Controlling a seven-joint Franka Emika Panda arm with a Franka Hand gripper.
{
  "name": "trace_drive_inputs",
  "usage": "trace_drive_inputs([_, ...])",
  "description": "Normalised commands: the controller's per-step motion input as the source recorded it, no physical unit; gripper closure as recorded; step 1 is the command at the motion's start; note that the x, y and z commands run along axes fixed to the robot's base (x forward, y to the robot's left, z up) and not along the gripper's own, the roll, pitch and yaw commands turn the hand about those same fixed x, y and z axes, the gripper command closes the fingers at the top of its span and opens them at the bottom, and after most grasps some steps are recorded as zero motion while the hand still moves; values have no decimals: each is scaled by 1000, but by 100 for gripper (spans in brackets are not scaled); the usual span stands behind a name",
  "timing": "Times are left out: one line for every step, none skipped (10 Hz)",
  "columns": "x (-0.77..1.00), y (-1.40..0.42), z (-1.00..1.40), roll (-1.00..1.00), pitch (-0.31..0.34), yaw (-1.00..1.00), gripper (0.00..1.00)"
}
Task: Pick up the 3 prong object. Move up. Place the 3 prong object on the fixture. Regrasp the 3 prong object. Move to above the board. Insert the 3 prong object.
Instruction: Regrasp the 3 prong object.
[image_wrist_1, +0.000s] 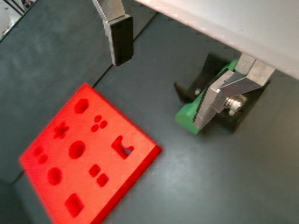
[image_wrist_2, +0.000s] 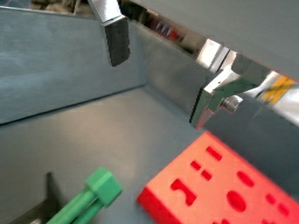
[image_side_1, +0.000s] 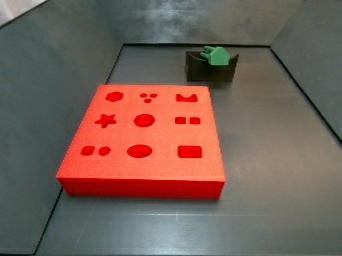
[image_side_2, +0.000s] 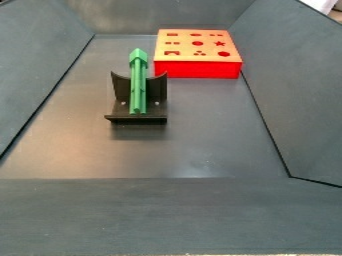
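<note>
The 3 prong object (image_side_2: 134, 72), a slim green peg, lies along the notch of the dark fixture (image_side_2: 138, 108); it also shows in the side view from the other end as the green peg (image_side_1: 214, 55) on the fixture (image_side_1: 210, 69). The red board (image_side_1: 144, 135) lies flat beside them. The gripper (image_wrist_1: 163, 91) hangs above the floor, open, with nothing between its fingers (image_wrist_1: 121, 42). In both wrist views the peg (image_wrist_1: 188, 115) (image_wrist_2: 89, 199) sits below one finger, apart from it. The gripper (image_wrist_2: 158, 91) is out of both side views.
Grey walls enclose the bin floor (image_side_2: 187, 150) on all sides. The board (image_side_2: 198, 52) lies toward one end wall, and the fixture stands alone on the floor some way from it. The board (image_wrist_1: 87, 157) (image_wrist_2: 222, 188) shows in both wrist views.
</note>
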Motion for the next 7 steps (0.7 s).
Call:
trace_drive_inputs([-8,-25,14,1000,26,47,0])
trace_drive_inputs([-6,-22,2,1000,23,48,0])
trace_drive_inputs([-2,-21,1,1000,21,48,0])
trace_drive_inputs([5,-19,4,1000,19,49,0])
trace_drive_inputs([9,-20,4,1000,19,50,0])
trace_drive_inputs([8,-17,6,1000,22,51,0])
trace_drive_inputs([8,-16,5,1000,25,52,0])
